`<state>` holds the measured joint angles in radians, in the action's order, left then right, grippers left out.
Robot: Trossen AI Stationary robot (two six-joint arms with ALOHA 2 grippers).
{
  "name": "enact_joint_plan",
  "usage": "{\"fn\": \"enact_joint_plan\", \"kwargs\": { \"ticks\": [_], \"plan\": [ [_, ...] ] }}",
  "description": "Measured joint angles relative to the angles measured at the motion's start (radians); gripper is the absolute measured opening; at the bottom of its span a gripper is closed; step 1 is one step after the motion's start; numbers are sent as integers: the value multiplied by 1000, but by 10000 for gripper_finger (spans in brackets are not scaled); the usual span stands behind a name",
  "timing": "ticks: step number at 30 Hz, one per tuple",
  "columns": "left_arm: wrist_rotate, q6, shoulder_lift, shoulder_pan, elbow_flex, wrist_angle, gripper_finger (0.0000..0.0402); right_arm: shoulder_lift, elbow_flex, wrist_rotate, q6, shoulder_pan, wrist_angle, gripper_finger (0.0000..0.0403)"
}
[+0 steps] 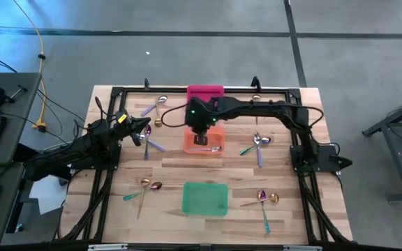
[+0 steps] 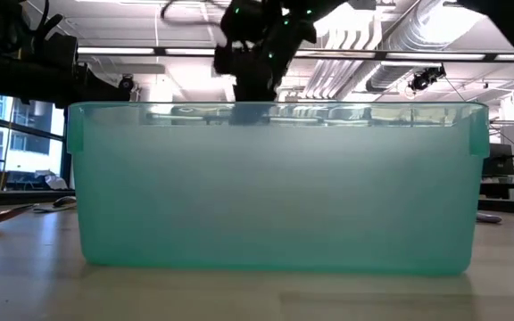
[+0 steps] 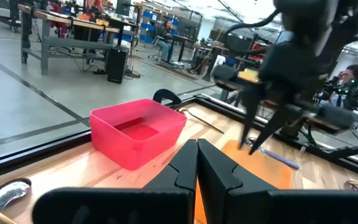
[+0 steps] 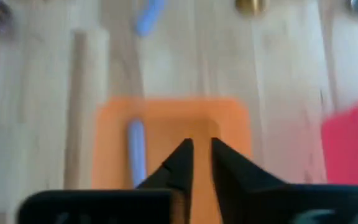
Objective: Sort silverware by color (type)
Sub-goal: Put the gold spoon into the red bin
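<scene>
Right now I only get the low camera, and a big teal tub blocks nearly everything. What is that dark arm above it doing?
Observer: That is the right gripper. It hangs over an orange bin that sits behind your green bin.
Operator: Is anything in the orange one?
Observer: Yes, a utensil with a bluish handle lies inside it.
Operator: Are there more bins?
Observer: One more, a pink bin, at the table's far edge beyond the orange one.
Operator: And the other arm?
Observer: The left gripper is left of the orange bin, with loose spoons on the wood near it.
</scene>
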<state>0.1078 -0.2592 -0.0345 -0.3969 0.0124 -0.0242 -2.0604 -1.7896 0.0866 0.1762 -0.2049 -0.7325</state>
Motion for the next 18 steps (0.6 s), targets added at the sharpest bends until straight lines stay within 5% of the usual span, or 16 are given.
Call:
{"fn": "enact_joint_plan", "kwargs": {
  "ticks": [18],
  "plan": [
    [-2,0,0,0,0,0,1,576,1074,-12,-152,4,1360,2]
  ]
}}
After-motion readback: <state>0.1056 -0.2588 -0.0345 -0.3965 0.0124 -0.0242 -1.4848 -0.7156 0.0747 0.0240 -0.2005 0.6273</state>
